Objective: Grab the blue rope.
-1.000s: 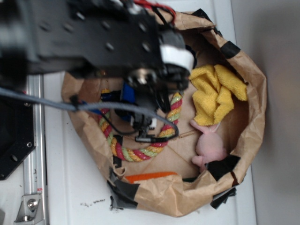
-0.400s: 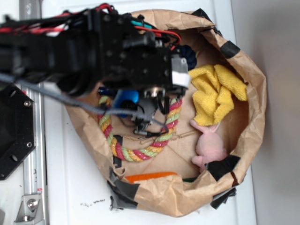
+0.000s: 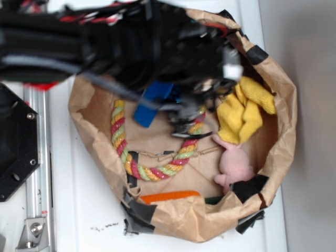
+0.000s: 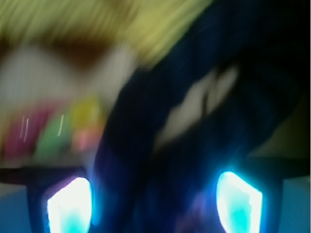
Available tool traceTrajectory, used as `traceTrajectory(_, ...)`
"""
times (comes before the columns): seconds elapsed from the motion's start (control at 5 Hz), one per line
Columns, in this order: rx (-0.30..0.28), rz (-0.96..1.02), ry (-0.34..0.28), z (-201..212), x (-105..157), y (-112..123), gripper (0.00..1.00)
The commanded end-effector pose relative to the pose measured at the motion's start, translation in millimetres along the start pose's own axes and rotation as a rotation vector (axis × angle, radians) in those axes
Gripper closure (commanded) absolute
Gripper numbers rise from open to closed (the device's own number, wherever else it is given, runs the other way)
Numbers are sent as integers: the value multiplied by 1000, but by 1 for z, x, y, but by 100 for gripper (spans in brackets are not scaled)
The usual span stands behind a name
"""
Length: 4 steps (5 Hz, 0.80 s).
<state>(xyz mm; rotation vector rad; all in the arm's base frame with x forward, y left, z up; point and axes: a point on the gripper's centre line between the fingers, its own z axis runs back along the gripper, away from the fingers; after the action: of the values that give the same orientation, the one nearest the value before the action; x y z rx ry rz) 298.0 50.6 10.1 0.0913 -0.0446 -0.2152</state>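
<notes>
One thick navy blue rope, blurred.

A: What kind of place is shown?

B: A robot lab bench. A white tabletop carries a bolted aluminium rail and a black mounting plate.

A: What else supports this?

B: A black arm with exposed wiring reaches over a taped paper bag that serves as a bin. It holds assorted soft props: a multicoloured rope, a yellow cloth and a pink plush.
</notes>
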Motion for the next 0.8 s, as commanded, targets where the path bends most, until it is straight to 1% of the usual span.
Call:
traceTrajectory(0.0, 9, 215, 27, -12, -15, 8, 100)
traceTrajectory(0.2, 2, 318, 57, 2, -22, 4, 100)
traceTrajectory(0.4, -19, 301, 11, 48, -22, -15, 100)
traceTrajectory(0.6, -18, 217, -79, 97, -3, -56, 100)
